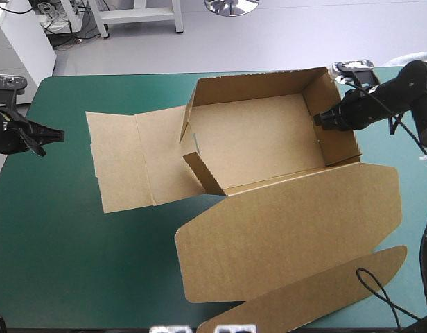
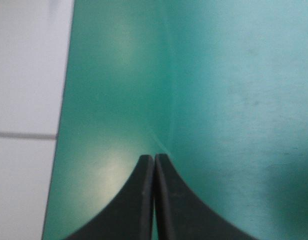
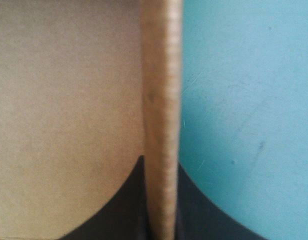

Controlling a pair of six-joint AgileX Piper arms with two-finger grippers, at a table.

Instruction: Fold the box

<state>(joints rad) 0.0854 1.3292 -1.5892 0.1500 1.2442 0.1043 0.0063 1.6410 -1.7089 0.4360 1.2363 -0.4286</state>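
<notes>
One brown box (image 1: 255, 139) sits on the teal-green cover (image 1: 61, 263), toward the table's far right, and you have two grippers in view. Three of its walls stand: the far wall (image 1: 258, 80), the right wall (image 1: 331, 118) and the near wall. One short flap (image 1: 203, 173) is tilted up at the near left corner. The lid (image 1: 290, 229) lies flat on the near side, its one long tuck flap (image 1: 317, 298) reaching the table's near edge. More flat board (image 1: 123, 159) spreads from the box toward the table's left edge. Your right gripper (image 1: 323, 119) is at the right wall. In its wrist view the two black fingers (image 3: 119, 210) are clamped on that wall's edge, with the box's inside on one side and bare cover on the other. Your left gripper (image 1: 50, 135) hangs near the table's left edge, well apart from the box. Its two fingers are pressed together in a point with nothing between them and only cover beneath.
</notes>
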